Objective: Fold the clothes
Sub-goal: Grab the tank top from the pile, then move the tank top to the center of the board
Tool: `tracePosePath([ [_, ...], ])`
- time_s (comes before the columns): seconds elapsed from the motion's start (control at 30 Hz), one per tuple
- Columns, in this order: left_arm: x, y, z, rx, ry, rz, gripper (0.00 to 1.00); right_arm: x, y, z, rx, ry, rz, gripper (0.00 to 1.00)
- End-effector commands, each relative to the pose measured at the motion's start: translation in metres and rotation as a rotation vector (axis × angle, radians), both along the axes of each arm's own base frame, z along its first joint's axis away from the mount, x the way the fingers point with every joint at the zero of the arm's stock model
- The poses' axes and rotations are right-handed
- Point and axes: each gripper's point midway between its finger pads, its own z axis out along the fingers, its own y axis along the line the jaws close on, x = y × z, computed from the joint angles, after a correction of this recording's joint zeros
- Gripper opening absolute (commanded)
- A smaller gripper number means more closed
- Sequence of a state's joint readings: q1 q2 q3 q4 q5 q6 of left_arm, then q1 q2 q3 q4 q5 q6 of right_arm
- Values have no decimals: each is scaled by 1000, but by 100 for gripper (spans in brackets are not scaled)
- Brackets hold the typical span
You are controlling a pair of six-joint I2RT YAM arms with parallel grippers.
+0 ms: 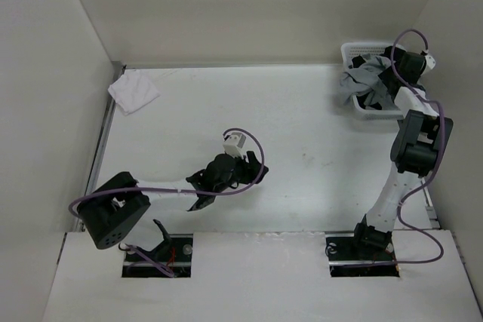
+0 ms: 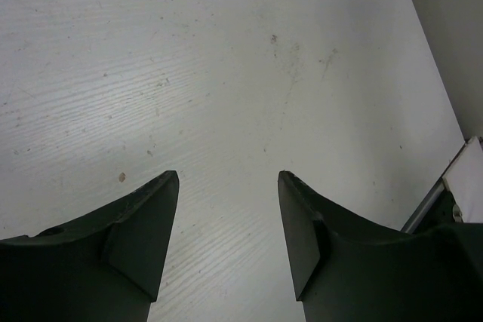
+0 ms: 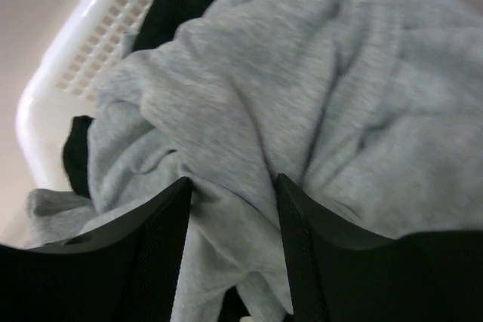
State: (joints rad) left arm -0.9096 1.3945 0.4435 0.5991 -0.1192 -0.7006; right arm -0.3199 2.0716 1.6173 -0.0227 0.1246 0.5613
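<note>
The grey tank top [image 3: 317, 88] is heaped in the white basket [image 3: 90, 50] at the bench's far right corner. The right gripper [image 3: 232, 182] is closing astride a fold, and the left gripper [image 2: 228, 179] part open over bare bench. The tangled black garment [image 3: 177, 1] could be dragged out too.

From above and behind the arm bases [image 1: 361, 246] we are looking down on the whole table [image 1: 302, 133], from well off. At the left wrist we are facing its bare surface closely, past the left gripper [image 2: 228, 182]. At the right wrist we are pressing near the grey tank top [image 3: 302, 96] in the white basket [image 3: 90, 50], past the right gripper [image 3: 232, 186]; the overhead view is sharing that far-right corner.
</note>
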Motion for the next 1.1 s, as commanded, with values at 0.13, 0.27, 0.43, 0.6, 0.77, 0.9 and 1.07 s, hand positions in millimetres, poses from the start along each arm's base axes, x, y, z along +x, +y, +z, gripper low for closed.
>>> tracePosePath([
  [0.13, 5, -13, 13, -58, -34, -17, 54, 15, 5, 54, -34, -153, 54, 6],
  [0.27, 5, -14, 14, -61, -35, -21, 54, -8, 8, 106, -88, -277, 25, 1],
  [0.43, 3, -15, 19, -73, -40, -26, 54, -57, 54, 217, -161, -500, 63, 5],
  [0.6, 0, -15, 29, -99, -47, -28, 54, -113, 122, 312, -213, -685, 150, 5],
  [0.77, 2, -2, 46, -140, -65, 6, 54, -192, 187, 386, -239, -861, 253, 5],
  [0.9, 9, 25, 68, -180, -93, 86, 53, -269, 253, 441, -179, -1012, 461, 6],
  [1.07, 30, 93, 99, -236, -126, 312, 53, -305, 326, 439, -83, -1026, 725, 8],
])
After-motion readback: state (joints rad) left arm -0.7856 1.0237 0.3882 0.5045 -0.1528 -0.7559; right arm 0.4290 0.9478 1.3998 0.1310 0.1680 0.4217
